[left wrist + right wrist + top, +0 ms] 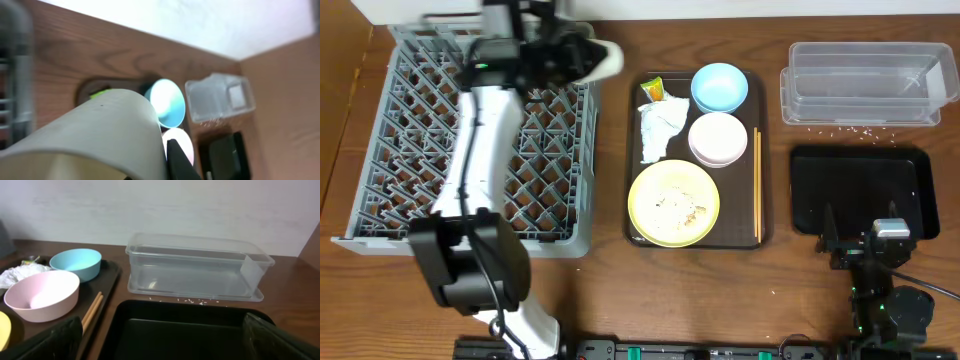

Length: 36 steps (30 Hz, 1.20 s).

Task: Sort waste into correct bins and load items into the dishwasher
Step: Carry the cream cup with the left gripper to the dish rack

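Hovering at 4 o'clock, right gripper point(165, 340) spread over black tray point(860, 170). Left gripper point(585, 58) pinches small white cup point(608, 60) by its wall at 11 o'clock, above dish rack point(420, 150) far right corner. Cup likely light, rigid, slick, chippable, so wall grip suits. Wood table point(610, 290), white wall point(160, 205) behind

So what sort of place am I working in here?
Probably a lab tabletop staged as a dish-clearing station: grey dish rack, brown serving tray of used dishes, clear tub and black tray.
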Tool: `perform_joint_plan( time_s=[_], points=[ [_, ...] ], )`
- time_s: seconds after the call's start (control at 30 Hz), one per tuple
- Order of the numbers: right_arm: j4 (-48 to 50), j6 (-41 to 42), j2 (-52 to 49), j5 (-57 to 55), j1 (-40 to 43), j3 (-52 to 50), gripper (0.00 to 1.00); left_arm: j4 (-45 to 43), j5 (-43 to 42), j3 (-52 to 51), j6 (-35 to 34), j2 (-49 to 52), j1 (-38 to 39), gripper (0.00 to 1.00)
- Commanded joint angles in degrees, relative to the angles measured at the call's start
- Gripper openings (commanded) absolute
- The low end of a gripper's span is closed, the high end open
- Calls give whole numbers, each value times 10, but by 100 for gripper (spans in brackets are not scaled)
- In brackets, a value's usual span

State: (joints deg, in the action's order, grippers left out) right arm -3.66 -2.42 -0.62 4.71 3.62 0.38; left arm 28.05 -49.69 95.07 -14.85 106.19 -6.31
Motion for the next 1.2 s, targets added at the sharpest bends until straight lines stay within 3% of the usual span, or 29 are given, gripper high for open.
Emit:
perform_joint_plan(
  time_s=[0.0, 0.27, 0.67, 1.17],
  points=[
    [-2, -9, 3, 2, 5, -1, 99, -1, -81, -3, -36, 10, -54, 8],
    [-2, -9, 3, 2, 5, -1, 99, -47, -159, -3, -48, 43, -162, 8],
    [-2, -9, 3, 2, 5, -1, 99, -204, -219, -3, -228, 159, -214, 8],
    [-2, -9, 3, 2, 5, -1, 99, -209, -193, -4, -223, 219, -243, 8]
  ],
)
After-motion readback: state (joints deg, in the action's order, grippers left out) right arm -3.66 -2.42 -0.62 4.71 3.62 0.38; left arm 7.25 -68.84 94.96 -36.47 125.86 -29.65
